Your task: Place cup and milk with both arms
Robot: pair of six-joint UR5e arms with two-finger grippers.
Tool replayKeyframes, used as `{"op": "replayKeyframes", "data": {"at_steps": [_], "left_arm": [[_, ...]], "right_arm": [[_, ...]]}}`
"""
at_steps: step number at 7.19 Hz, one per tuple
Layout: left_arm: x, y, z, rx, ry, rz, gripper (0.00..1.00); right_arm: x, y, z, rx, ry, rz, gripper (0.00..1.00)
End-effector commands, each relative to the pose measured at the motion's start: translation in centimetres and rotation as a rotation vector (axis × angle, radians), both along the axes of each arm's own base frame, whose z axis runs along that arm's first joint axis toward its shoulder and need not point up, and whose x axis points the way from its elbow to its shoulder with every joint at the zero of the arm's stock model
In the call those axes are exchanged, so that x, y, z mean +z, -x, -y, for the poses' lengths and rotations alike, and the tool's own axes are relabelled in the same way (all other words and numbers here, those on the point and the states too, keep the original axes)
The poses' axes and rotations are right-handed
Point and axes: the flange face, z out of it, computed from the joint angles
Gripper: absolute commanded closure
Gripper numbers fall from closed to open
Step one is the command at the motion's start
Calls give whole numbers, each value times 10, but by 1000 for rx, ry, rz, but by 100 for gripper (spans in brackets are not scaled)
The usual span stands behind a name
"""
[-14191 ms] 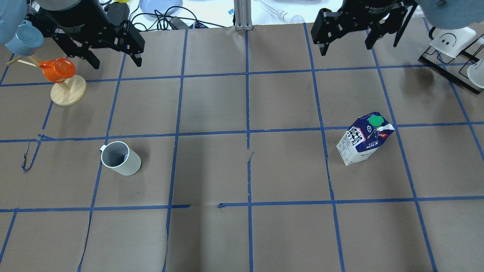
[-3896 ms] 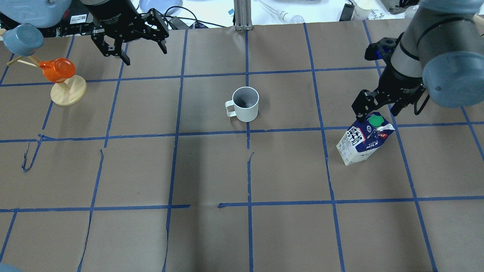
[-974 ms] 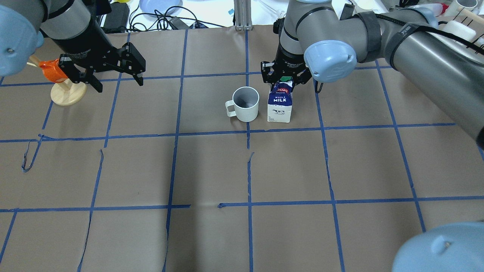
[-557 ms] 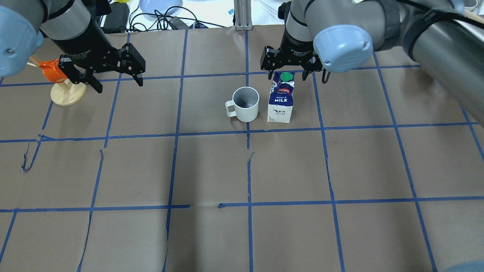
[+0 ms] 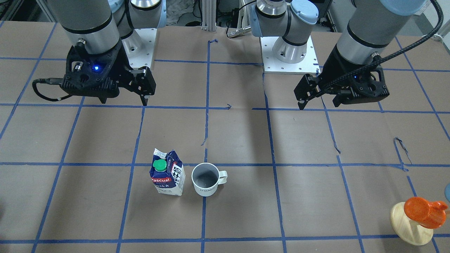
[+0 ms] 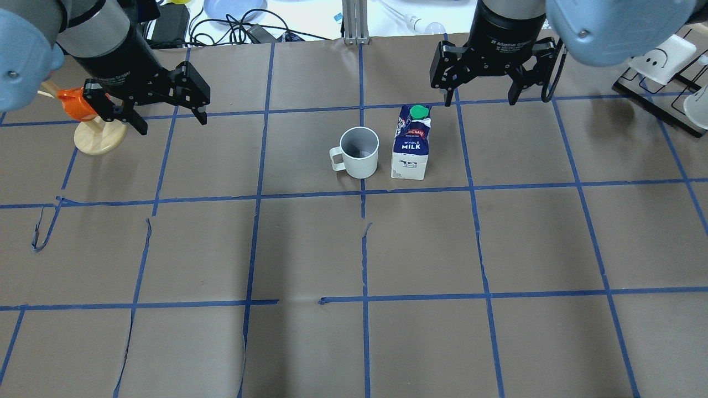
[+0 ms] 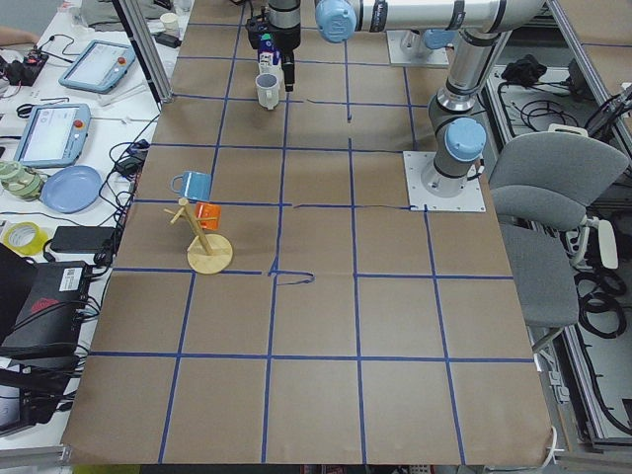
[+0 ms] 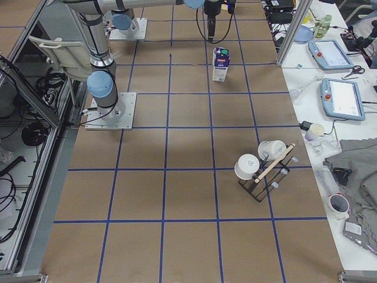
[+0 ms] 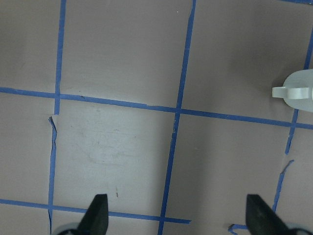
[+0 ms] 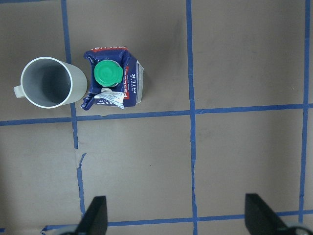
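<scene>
The white cup (image 6: pixel 359 153) stands upright in the middle of the table, handle toward my left. The milk (image 6: pixel 410 145), a blue and white carton with a green cap, stands upright just to its right, a narrow gap between them. Both also show in the front view: cup (image 5: pixel 206 179), milk (image 5: pixel 167 173). My right gripper (image 6: pixel 479 101) is open and empty, above and behind the milk; its wrist view looks down on the milk (image 10: pixel 113 78) and cup (image 10: pixel 48 82). My left gripper (image 6: pixel 171 124) is open and empty, far left of the cup, whose handle edge shows (image 9: pixel 298 91).
A wooden mug tree with an orange cup (image 6: pixel 98 132) stands at the far left, well away from my left gripper; it also shows in the front view (image 5: pixel 415 219). A black rack with white cups (image 6: pixel 664 69) is at the far right. Cables and a blue plate lie beyond the far edge.
My right gripper has let go of the milk, risen and drawn back to the right. The milk stays standing beside the cup. My left arm has barely moved.
</scene>
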Motion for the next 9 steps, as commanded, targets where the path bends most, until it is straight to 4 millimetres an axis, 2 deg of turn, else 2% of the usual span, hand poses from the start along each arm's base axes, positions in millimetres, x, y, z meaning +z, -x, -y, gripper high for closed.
{"op": "replayKeyframes", "data": {"at_steps": [1,9], "left_arm": [[1,-1,0,3,1,0,0],[1,-4,2,20,3,-12,0]], "right_arm": [[1,-2,-4,6,-1,-2,0],[2,0,-3,2,-3,-3,0]]}}
